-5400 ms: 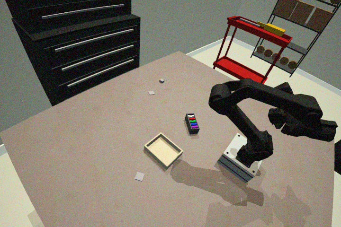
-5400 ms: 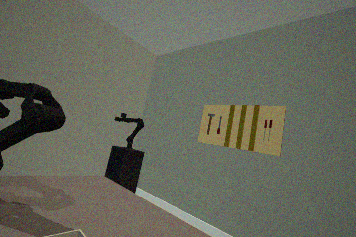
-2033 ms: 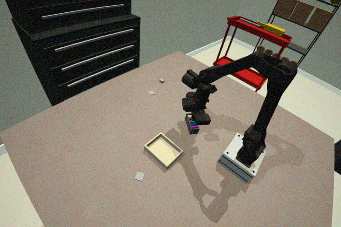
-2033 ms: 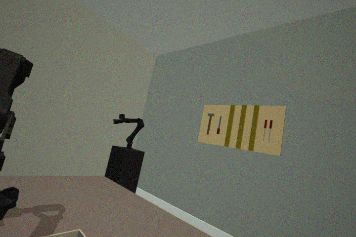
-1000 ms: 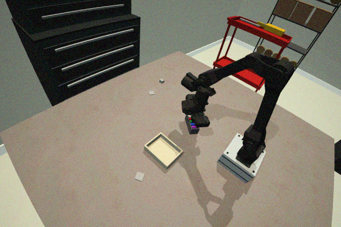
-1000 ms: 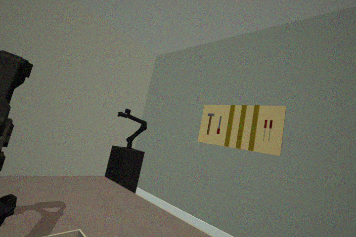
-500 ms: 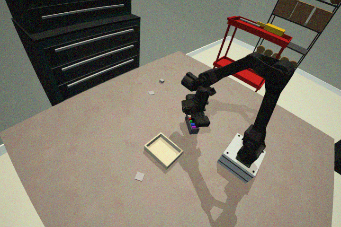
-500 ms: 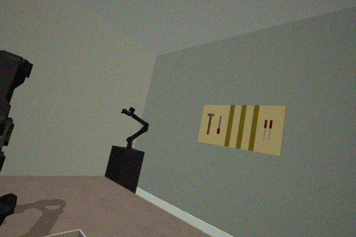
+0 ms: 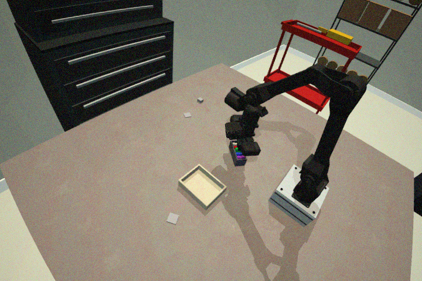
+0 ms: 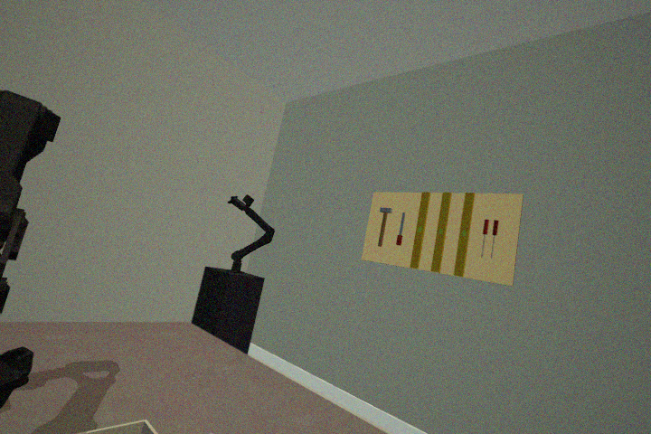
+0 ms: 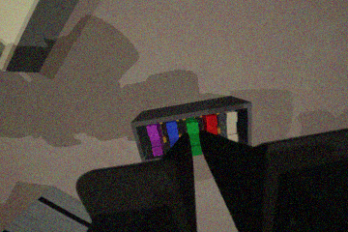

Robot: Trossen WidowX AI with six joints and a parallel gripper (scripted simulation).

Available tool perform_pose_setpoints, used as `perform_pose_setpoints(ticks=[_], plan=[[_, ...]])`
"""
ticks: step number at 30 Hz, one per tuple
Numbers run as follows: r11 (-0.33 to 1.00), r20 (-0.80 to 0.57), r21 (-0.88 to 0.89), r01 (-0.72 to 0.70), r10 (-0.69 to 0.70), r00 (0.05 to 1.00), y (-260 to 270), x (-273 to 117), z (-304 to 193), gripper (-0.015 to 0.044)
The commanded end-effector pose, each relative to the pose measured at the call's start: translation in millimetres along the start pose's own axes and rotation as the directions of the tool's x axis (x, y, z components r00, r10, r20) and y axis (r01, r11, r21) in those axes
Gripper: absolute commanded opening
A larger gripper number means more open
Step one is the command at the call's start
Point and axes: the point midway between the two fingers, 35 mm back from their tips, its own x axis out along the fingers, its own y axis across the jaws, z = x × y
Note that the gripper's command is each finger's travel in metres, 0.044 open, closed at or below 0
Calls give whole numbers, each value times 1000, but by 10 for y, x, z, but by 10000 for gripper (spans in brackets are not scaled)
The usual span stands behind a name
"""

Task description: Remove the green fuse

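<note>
The green fuse (image 9: 237,150) (image 11: 193,129) is the middle one in the dark fuse block (image 9: 240,162) (image 11: 191,107). My gripper (image 9: 239,143) (image 11: 193,136) is shut on the green fuse, fingers pointing down over the block. The fuse stands in line with its neighbours; whether it is raised at all I cannot tell. Its lower end is hidden. The blue fuse (image 11: 172,130) and red fuse (image 11: 211,124) stand close on either side of the fingertips. The cream tray (image 9: 192,194) (image 10: 116,426) (image 11: 29,43) holds nothing that shows in the top view.
The purple fuse (image 11: 154,137) and white fuse (image 11: 231,122) stand at the block's ends. Flat pale squares (image 9: 172,218) (image 9: 187,115) and a small grey block (image 9: 200,99) lie on the table. The arm's white base (image 9: 286,184) stands to the right of the tray.
</note>
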Motion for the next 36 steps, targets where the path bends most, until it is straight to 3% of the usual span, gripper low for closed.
perform_pose_setpoints(ticks=[1, 36], plan=[[1000, 0, 1, 2, -2, 1000, -5, -27, 3, 0], [1000, -1, 2, 2, -2, 1000, -5, -200, 1, 0]])
